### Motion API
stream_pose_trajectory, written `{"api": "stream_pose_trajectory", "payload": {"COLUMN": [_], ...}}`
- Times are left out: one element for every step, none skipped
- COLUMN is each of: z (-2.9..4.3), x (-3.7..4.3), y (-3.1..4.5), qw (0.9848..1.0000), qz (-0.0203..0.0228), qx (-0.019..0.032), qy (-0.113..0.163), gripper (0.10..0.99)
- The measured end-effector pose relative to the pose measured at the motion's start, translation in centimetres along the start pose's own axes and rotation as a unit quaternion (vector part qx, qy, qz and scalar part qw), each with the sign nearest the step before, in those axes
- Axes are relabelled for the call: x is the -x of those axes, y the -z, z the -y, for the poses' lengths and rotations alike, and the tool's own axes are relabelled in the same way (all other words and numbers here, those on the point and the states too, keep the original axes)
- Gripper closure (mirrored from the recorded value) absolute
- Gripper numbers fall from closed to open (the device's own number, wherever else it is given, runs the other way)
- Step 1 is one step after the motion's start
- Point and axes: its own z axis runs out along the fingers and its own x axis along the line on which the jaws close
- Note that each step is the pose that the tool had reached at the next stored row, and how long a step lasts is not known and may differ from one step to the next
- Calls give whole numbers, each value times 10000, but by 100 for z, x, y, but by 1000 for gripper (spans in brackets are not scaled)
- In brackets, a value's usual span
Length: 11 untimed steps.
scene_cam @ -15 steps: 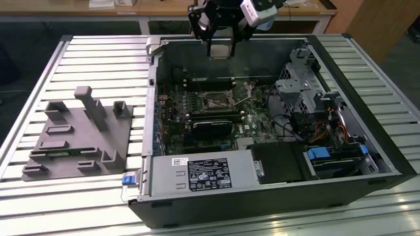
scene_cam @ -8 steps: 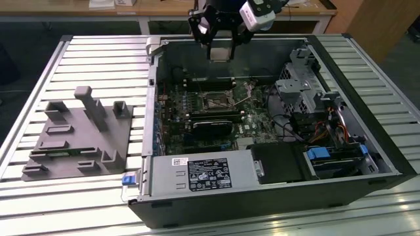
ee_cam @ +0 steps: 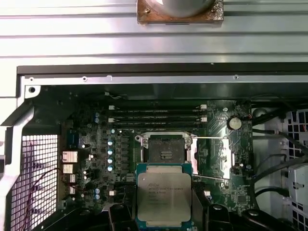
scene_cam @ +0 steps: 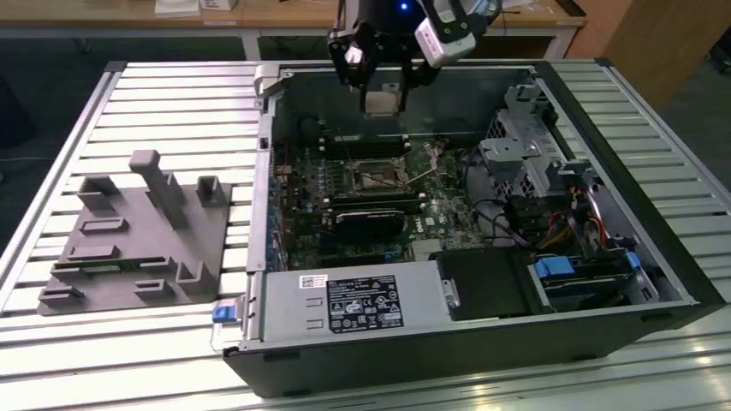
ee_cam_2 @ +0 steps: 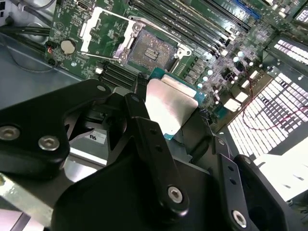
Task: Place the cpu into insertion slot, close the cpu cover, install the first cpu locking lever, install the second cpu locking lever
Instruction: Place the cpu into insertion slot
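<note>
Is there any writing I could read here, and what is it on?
Nothing reads clearly.
cpu: rows of print on its metal top, too blurred to read.
Black label on the grey metal box: too small to read.
White sticker beside it: too small to read.

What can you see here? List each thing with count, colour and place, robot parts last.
cpu: one, silver-grey top, held in the gripper above the open case.
insertion slot: one, dark centre, on the motherboard, empty.
cpu cover: one, shiny silver, swung open beside the insertion slot.
motherboard: one, green, inside the case.
memory slots: several, black, next to the insertion slot.
computer case: one, black, lying open on the table.
fixture: one, grey, on the table at the exterior view's left of the case.
table: one, silver slats, under everything.
gripper: one, black, shut on the cpu.
</note>
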Motion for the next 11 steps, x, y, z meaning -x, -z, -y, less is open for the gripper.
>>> {"api": "stream_pose_trajectory", "payload": {"z": [2, 3, 5, 7, 8, 11, 12, 14, 15, 15, 15], "x": [0, 1, 1, 1, 2, 3, 3, 5, 6, 7, 10], "y": [-18, -36, -54, -72, -90, -127, -145, -163, -181, -199, -217], "qw": [10000, 10000, 10000, 10000, 10000, 10000, 10000, 10000, 10000, 10000, 10000], "qz": [0, 0, 0, 0, 0, 0, 0, 0, 0, 0, 0], "qx": [0, 0, 0, 0, 0, 1, 0, 0, 0, 0, 0], "qy": [0, 0, 0, 0, 0, -1, -1, -1, 0, 0, 0], "gripper": [545, 545, 545, 545, 545, 545, 545, 545, 545, 545, 545]}}
